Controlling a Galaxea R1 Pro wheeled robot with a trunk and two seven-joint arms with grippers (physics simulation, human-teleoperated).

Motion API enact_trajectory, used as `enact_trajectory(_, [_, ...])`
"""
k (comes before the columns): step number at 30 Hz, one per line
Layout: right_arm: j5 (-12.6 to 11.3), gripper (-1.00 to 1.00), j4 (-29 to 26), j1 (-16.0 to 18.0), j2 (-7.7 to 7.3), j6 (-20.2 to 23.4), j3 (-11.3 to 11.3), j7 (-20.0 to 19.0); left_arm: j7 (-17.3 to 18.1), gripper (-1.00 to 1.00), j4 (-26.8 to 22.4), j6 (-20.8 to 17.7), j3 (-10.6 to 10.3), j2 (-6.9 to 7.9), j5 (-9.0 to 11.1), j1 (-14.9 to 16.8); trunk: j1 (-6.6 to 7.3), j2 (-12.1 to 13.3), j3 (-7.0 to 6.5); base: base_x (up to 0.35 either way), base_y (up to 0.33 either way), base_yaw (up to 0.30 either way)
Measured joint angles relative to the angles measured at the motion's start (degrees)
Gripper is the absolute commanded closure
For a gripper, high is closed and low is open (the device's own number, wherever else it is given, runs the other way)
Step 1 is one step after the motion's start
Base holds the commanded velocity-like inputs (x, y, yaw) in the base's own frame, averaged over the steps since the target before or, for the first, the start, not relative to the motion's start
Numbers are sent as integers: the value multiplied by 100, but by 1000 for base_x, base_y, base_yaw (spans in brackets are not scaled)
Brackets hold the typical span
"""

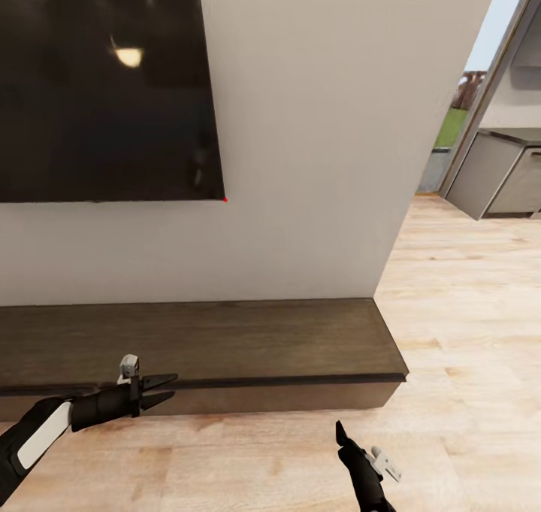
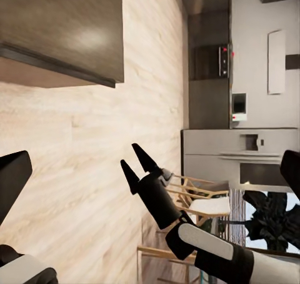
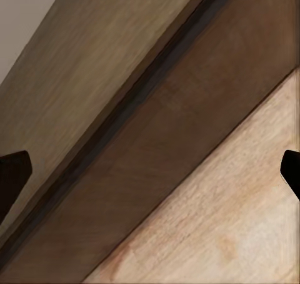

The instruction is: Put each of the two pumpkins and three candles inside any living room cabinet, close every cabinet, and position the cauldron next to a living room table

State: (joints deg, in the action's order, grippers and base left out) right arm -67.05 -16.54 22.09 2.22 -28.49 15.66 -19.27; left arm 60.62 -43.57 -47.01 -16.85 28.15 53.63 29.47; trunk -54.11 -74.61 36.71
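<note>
The cabinet (image 1: 210,346) is a long, low, dark brown unit against the white wall, and its front shows no open drawer. My left gripper (image 1: 174,386) hovers open just before the cabinet's front edge, left of centre. Lower and to the right, my right gripper (image 1: 342,433) hangs above the wooden floor; the left wrist view shows that right gripper (image 2: 129,156) open and empty. In the right wrist view its dark fingertips (image 3: 12,174) stand far apart over the cabinet's front (image 3: 187,127). The pumpkins, candles, cauldron and table are out of view.
A large black TV (image 1: 105,91) hangs on the wall above the cabinet. Pale wooden floor (image 1: 466,331) stretches right, past the cabinet's end, to a doorway with grey kitchen units (image 1: 500,174). Wooden chairs (image 2: 200,199) show in the left wrist view.
</note>
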Motion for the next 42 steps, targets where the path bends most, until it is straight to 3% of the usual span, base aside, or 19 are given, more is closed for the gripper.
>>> enact_trajectory(2, [-46,-100,1,0,-16,7,-66,-8,0,-100,-3,-1,-10,-9,0,0,-44,-80,36,0,0,0])
enact_trajectory(4, [-197,-100,-6,3,-23,44,-298,-87,1,-100,-3,-1,-16,-14,0,0,-88,-160,72,0,0,0])
enact_trajectory(8, [-399,-100,-1,7,-47,292,-673,-814,0,-100,-4,-1,-17,-17,0,0,-176,-321,144,0,0,0])
enact_trajectory(11, [-785,-100,8,8,-171,1109,-1114,-1512,1,-100,-5,-1,-23,-21,6,0,-242,-441,198,0,0,0])
enact_trajectory(13, [-1125,-100,7,4,-218,1618,-1399,-1771,0,-100,-5,-1,-28,-24,3,0,-286,-522,233,0,0,0])
enact_trajectory(15, [-1306,-100,14,3,-245,1884,-1547,-1963,0,-100,-5,-1,-27,-26,1,0,-330,-602,269,0,0,0])
enact_trajectory(24, [-1551,-100,16,10,-305,2204,-1675,-2312,1,-100,-4,-1,-31,-44,6,0,-527,-963,431,0,0,0])
enact_trajectory(27, [-1766,-100,10,11,-316,2716,-1780,-2660,2,-100,-5,-1,-31,-58,5,0,-593,-1083,485,0,0,0])
enact_trajectory(32, [-1835,-100,14,11,-327,3194,-1808,-3017,6,-100,-5,-1,-40,-61,8,0,-703,-1284,575,0,0,0])
enact_trajectory(42, [-2035,-100,15,11,-354,3218,-1841,-3187,9,-100,-5,-1,-42,-187,8,0,-923,-1685,754,0,0,0])
